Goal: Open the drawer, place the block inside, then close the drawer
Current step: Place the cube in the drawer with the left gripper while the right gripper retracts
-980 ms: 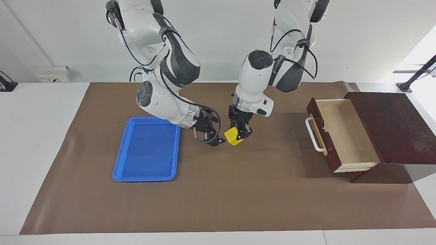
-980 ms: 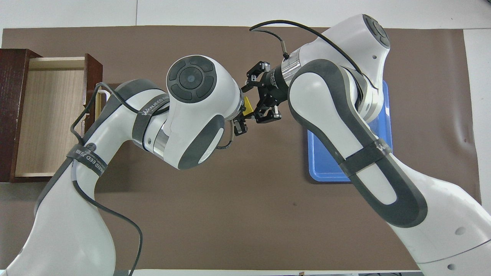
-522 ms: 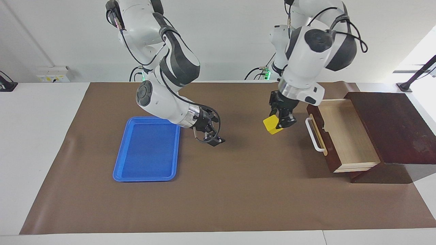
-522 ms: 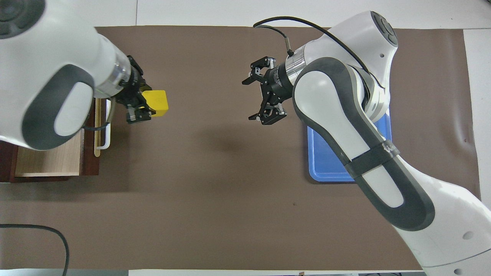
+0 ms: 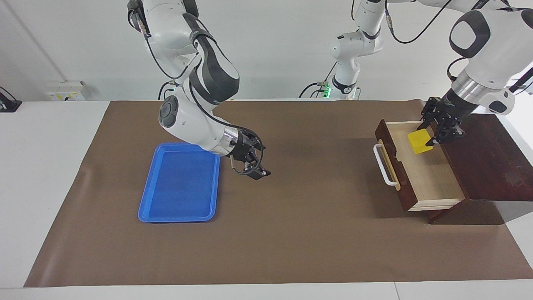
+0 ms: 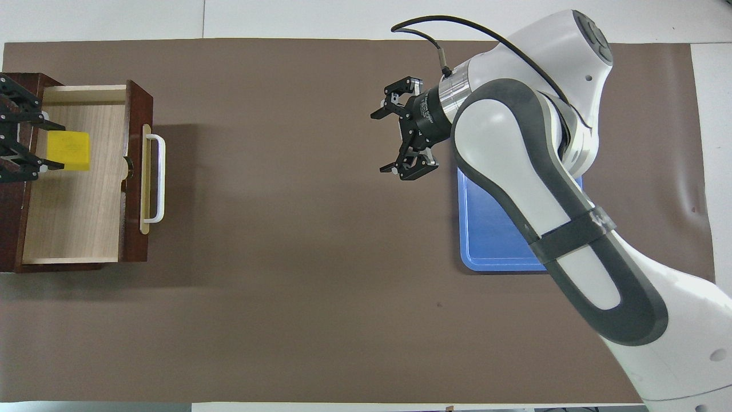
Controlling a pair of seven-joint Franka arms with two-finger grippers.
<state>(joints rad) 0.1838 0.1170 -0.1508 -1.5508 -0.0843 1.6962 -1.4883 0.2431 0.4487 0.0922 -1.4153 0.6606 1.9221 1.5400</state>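
The drawer (image 5: 420,166) is pulled out of its dark brown box (image 5: 487,154) at the left arm's end of the table, with its white handle (image 5: 382,164) facing the middle of the table. The left gripper (image 5: 433,137) hangs over the open drawer, and its fingers are squeezed tight on the yellow block (image 5: 419,141). The block is up in the air over the pale wood inside of the drawer, close to the dark box. The right gripper (image 5: 256,168) waits high over the brown mat (image 5: 291,233), just beside the blue tray (image 5: 179,183), and its fingers are spread wide apart with nothing between them. The blue tray lies flat on the mat toward the right arm's end of the table
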